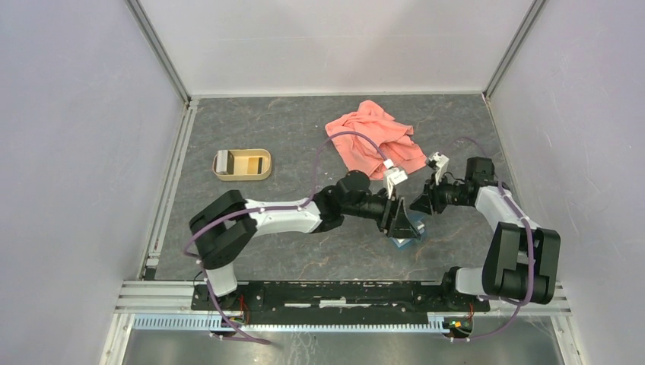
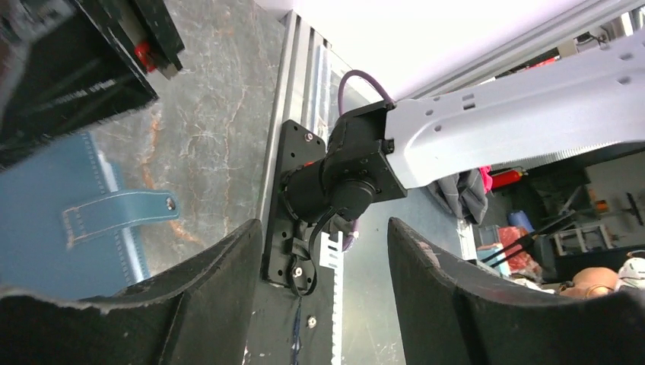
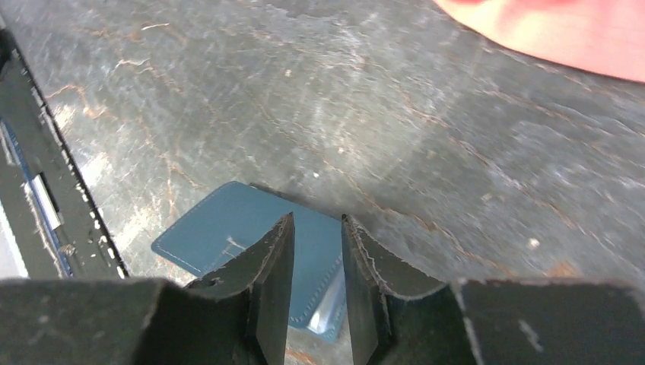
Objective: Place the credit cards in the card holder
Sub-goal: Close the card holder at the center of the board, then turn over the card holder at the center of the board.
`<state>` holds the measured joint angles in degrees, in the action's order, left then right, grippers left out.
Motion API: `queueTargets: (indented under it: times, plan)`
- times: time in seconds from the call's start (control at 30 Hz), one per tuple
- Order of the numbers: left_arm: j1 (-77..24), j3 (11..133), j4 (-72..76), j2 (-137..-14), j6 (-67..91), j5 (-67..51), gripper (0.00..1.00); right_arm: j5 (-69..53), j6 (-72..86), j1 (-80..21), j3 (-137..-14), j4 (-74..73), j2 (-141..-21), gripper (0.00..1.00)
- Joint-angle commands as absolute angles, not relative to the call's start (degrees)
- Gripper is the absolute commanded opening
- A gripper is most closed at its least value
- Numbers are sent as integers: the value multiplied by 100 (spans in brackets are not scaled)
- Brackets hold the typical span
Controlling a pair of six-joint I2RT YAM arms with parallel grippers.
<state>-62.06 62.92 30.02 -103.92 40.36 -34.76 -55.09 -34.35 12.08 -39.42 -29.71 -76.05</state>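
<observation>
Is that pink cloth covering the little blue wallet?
No, the pink cloth lies farther back, well apart from the blue wallet.

The top camera looks down over the whole table (image 1: pixel 304 122); both wrist cameras closely share the card holder (image 3: pixel 228 224).

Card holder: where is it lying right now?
In the top view the teal card holder lies on the table right of centre, partly under the left claw, nearer the robot than the pink cloth.
</observation>
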Motion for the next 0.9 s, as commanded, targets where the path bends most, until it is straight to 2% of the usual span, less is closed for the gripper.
queueTargets:
  times: [0.0, 0.2, 0.43, 0.57, 0.87]
  plan:
    - [-5850, 5910, 2764, -9815, 3377, -3126, 68, -5929, -4194, 917, -4319, -3634, -7900, 35]
    - [-5616, 5806, 1556, -9539, 2514, -1527, 69, -5250, -5484, 738, -4572, -4886, -8136, 29]
    - [-5769, 5354, 2468, -9781, 2237, -912, 75, -3966, -5624, 467, -4026, -4602, -7666, 26]
    - [-5860, 5476, 2918, -10298, 2229, -1095, 80, -3542, -5448, 184, -3764, -4279, -7531, 27]
    - [-5915, 6035, 2530, -11181, 2601, -1548, 80, -3261, -5405, 150, -3674, -4178, -7666, 27]
